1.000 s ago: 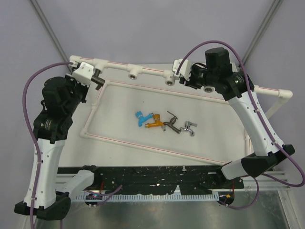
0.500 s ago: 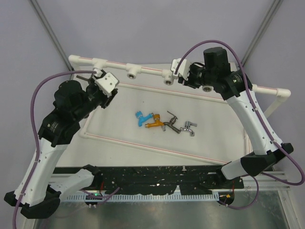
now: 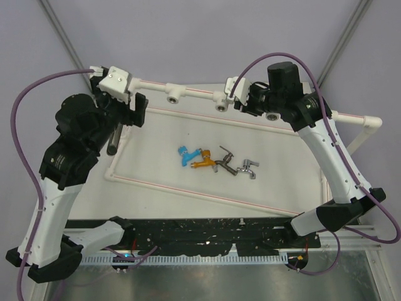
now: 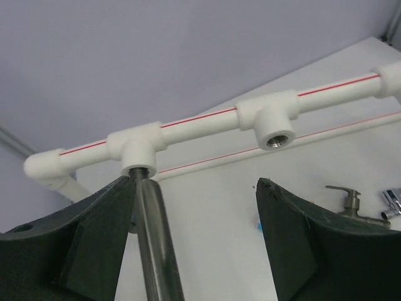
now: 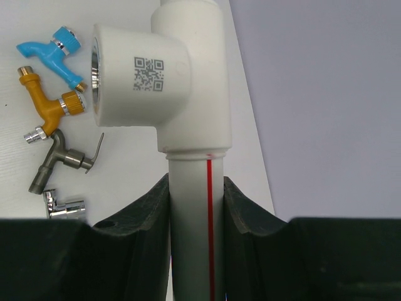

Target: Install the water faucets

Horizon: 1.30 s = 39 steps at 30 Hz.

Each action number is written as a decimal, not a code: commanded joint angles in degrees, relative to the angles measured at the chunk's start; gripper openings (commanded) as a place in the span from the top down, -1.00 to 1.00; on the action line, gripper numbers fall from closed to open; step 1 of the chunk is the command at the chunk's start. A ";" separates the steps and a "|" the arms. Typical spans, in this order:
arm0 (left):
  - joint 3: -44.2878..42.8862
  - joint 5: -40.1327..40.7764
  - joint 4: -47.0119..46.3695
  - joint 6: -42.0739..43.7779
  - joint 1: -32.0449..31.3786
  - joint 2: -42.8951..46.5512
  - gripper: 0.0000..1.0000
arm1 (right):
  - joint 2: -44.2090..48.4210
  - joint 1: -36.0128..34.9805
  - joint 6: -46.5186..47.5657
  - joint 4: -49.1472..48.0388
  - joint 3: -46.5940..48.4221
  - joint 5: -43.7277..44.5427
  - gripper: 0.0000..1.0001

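The large dark-grey faucet [image 4: 156, 238] sits threaded into the leftmost socket [image 4: 139, 149] of the white pipe frame [image 3: 194, 93]. Its long arm [image 3: 113, 141] runs back toward the near side. My left gripper [image 4: 194, 182] is open around that arm, which lies close beside the left finger [image 4: 100, 219]. The blue [image 3: 185, 155], orange [image 3: 203, 162], dark metal [image 3: 224, 162] and chrome [image 3: 249, 168] faucets lie loose together on the white board. My right gripper [image 5: 196, 188] is shut on the frame's top pipe [image 5: 191, 213], just below a tee fitting [image 5: 141, 75].
Three more open sockets [image 3: 173, 97] [image 3: 221, 106] face the board along the top pipe. A thin pipe rectangle [image 3: 188, 191] borders the loose faucets. The black rail [image 3: 200, 229] and arm bases lie along the near edge.
The left gripper has turned at the wrist and opened, letting go of the dark-grey faucet, whose arm now points toward the near side. The right arm has not moved.
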<state>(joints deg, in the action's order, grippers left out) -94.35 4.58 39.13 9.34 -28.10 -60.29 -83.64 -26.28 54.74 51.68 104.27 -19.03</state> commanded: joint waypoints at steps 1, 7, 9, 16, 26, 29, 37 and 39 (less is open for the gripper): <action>-3.03 17.64 -0.91 -3.63 0.93 -1.84 -0.61 | -2.85 -1.49 -2.71 0.17 -1.96 -7.52 0.89; -3.22 18.97 -1.07 -1.18 1.47 -5.80 -0.63 | -2.85 -1.49 -2.62 0.17 -2.14 -7.60 0.89; -2.95 20.11 -1.78 0.49 1.82 -7.38 -0.63 | -2.76 -1.49 -2.53 0.17 -2.23 -7.61 0.89; -5.94 22.58 3.04 1.65 1.99 -11.86 -0.56 | -2.59 -1.40 -2.45 -0.09 -2.67 -7.25 0.90; -2.96 15.30 6.04 3.13 -1.34 -12.04 0.04 | -3.29 -1.40 -2.71 -0.18 -2.32 -7.52 0.89; -2.07 11.96 6.48 3.75 -3.45 -12.22 0.24 | -3.29 -1.32 -2.80 -0.09 -2.23 -7.52 0.90; 0.66 13.43 13.94 0.33 -4.34 -17.66 -0.19 | -3.20 -1.49 -2.80 -0.09 -2.23 -7.52 0.89; -1.36 13.09 15.70 -1.34 -4.42 -18.89 -0.23 | -3.20 -1.40 -2.80 -0.18 -2.32 -7.52 0.90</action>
<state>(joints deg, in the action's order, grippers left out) -94.37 16.95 49.78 11.16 -32.60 -76.60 -83.64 -26.33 54.74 51.40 104.14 -19.00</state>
